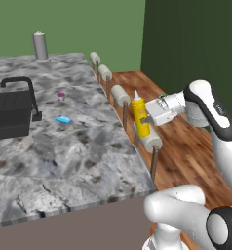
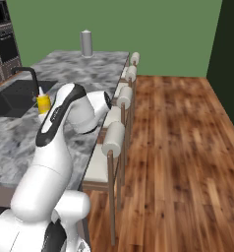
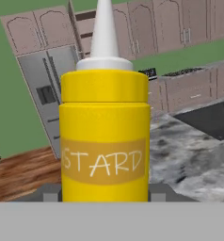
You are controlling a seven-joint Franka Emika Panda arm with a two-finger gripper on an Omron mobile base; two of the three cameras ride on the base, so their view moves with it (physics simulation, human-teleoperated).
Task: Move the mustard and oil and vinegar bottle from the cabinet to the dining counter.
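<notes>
Mustard upright between jaws, clamped on it, beside dining counter edge, above stool.

mustard upright between fingers, dining counter behind

Legible text: one item only. Mustard bottle, tan label band on yellow body, white caps reading "STARD"; start of word wraps out of sight. No other text legible elsewhere.

yellow mustard, grey-white marbled dining counter
</notes>
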